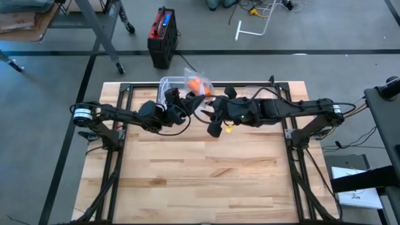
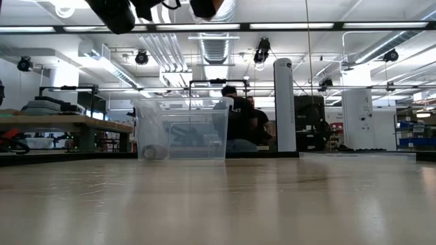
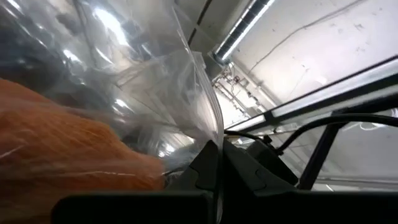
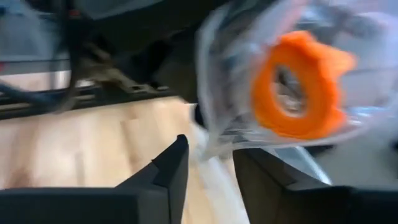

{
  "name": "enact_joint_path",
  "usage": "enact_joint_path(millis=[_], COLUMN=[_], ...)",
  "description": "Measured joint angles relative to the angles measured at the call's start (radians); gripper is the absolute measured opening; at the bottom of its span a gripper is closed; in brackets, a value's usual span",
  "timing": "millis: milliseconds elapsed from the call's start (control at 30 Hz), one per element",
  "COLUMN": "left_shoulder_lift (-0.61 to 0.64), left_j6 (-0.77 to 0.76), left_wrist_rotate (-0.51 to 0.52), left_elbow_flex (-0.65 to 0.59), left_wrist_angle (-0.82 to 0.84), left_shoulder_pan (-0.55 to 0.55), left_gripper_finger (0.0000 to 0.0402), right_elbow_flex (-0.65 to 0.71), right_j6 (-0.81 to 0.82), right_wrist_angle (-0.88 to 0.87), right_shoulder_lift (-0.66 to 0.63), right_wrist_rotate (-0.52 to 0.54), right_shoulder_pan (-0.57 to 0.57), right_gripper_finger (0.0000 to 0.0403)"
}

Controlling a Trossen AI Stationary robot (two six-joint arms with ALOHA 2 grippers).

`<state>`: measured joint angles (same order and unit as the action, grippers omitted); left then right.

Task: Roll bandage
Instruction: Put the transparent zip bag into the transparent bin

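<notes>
An orange bandage roll (image 4: 297, 87) sits inside a clear plastic bag (image 4: 230, 74), held up in the air over the table's far middle (image 1: 199, 84). My left gripper (image 1: 187, 99) comes at the bag from the left, tilted upward, and is shut on it; the left wrist view shows the orange bandage (image 3: 68, 155) close up through the film. My right gripper (image 4: 212, 149) comes from the right (image 1: 209, 103), its fingers apart, with the bag's lower edge (image 4: 211, 158) between them. My left gripper pinches the clear bag's film (image 3: 214, 140) between its two shut fingers, beside the roll, slanting up from the table's left. The bag hangs lifted clear of the table. One layer or several, I cannot tell. My right gripper has the bag's lower edge between its fingers; whether they touch it cannot be told.
A clear plastic box (image 2: 182, 129) stands on the table at its far edge (image 1: 170, 84), just left of the bag. The wooden table top (image 1: 200, 175) lies bare toward the near side. People sit in the room beyond the table (image 2: 238, 122).
</notes>
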<state>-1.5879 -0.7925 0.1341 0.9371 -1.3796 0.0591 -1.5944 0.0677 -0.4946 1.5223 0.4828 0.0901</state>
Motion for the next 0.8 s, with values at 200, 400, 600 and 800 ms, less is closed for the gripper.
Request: enact_joint_path(millis=[200, 400, 600, 800], left_shoulder_lift=[0.0, 0.0, 0.0, 0.0], left_j6=[0.041, 0.051, 0.056, 0.076], left_wrist_rotate=[-0.03, -0.069, -0.068, -0.068], left_elbow_flex=[0.002, 0.002, 0.002, -0.002], left_wrist_angle=[0.0, 0.001, 0.007, 0.009], left_shoulder_pan=[-0.004, -0.006, -0.006, 0.0], left_gripper_finger=[0.0006, 0.0001, 0.0012, 0.0034], right_elbow_flex=[0.0, 0.0, 0.0, -0.06], right_j6=[0.054, 0.031, -0.061, -0.077], right_wrist_angle=[0.003, 0.006, -0.001, -0.156], right_shoulder_lift=[0.002, 0.0, -0.004, -0.023], right_wrist_rotate=[0.015, 0.057, 0.07, 0.064], right_shoulder_pan=[-0.021, -0.053, -0.063, -0.061], right_gripper_finger=[0.0147, 0.0129, 0.0018, 0.0002])
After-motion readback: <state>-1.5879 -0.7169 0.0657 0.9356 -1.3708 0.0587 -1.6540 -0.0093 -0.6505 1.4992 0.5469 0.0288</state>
